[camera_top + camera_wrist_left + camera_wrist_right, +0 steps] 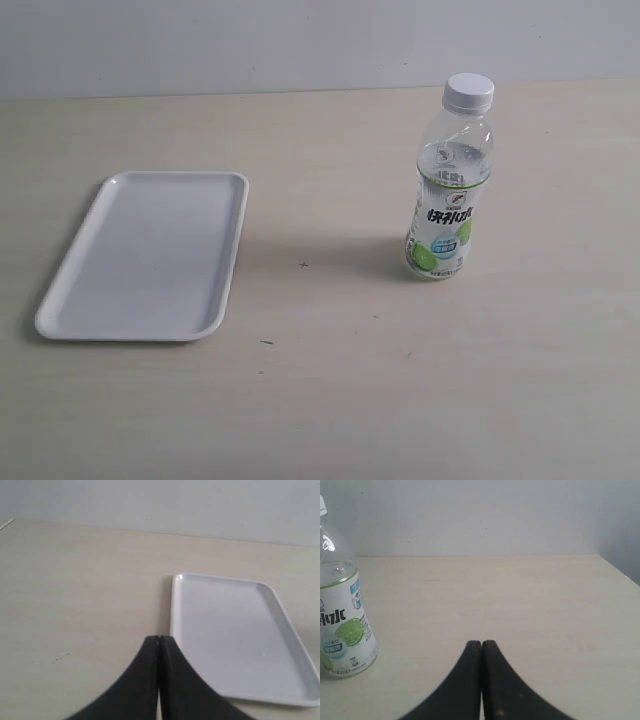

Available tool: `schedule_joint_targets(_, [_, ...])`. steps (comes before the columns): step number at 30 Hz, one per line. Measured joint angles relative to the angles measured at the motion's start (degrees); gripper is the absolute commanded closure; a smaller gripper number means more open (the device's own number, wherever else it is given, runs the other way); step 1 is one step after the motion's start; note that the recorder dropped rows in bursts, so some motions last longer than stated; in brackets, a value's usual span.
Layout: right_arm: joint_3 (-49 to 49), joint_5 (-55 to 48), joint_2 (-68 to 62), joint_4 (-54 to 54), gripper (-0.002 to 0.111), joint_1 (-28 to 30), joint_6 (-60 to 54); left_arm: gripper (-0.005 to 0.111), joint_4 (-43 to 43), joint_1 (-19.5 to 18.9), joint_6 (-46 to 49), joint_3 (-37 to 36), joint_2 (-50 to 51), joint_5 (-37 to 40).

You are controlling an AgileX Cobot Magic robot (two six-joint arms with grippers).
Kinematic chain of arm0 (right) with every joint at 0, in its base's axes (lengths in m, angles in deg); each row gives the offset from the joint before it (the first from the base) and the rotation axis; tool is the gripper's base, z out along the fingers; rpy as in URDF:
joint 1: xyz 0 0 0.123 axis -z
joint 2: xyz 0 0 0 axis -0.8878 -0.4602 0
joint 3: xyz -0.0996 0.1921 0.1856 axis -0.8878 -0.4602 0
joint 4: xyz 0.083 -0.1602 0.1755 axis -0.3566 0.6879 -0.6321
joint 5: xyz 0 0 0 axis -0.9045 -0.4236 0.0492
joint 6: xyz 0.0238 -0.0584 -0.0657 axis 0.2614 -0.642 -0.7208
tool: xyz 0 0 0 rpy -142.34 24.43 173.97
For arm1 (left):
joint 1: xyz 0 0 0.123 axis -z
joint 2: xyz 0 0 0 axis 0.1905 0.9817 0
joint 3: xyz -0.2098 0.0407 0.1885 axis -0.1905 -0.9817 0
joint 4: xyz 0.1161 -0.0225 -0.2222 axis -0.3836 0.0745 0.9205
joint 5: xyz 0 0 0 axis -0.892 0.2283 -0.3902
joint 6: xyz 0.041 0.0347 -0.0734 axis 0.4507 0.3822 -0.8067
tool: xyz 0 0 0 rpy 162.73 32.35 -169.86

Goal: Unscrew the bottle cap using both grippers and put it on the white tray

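A clear bottle [449, 195] with a white-and-green lime label stands upright on the table, right of centre, and its white ribbed bottle cap [469, 91] sits screwed on top. The white tray [150, 255] lies flat and bare on the left. Neither arm shows in the exterior view. My left gripper [159, 639] is shut with nothing in it, its black tips well above and short of the white tray [235, 635]. My right gripper [481, 643] is shut and holds nothing; the bottle [342, 620] stands well off to one side, much of its labelled body but only a bit of its cap in frame.
The pale wood-grain table [330, 400] runs back to a plain light wall [300, 40]. In the right wrist view the table's edge [620, 572] shows at the far side. A few small dark specks [303, 264] mark the surface between tray and bottle.
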Motion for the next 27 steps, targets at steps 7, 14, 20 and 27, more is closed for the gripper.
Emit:
schedule_joint_targets(7, [0.0, 0.0, 0.0, 0.0, 0.108, 0.0, 0.0, 0.107, 0.0, 0.0, 0.0, 0.0, 0.0, 0.0])
schedule_joint_targets(14, [0.0, 3.6, 0.0, -0.1, 0.108, 0.0, 0.0, 0.107, 0.0, 0.0, 0.0, 0.0, 0.0, 0.0])
schedule_joint_targets(20, [0.0, 19.1, 0.0, -11.1, 0.108, 0.0, 2.1, 0.107, 0.0, 0.0, 0.0, 0.0, 0.0, 0.0])
schedule_joint_targets(27, [0.0, 40.1, 0.0, -13.5, 0.108, 0.0, 15.6, 0.107, 0.0, 0.0, 0.0, 0.0, 0.0, 0.0])
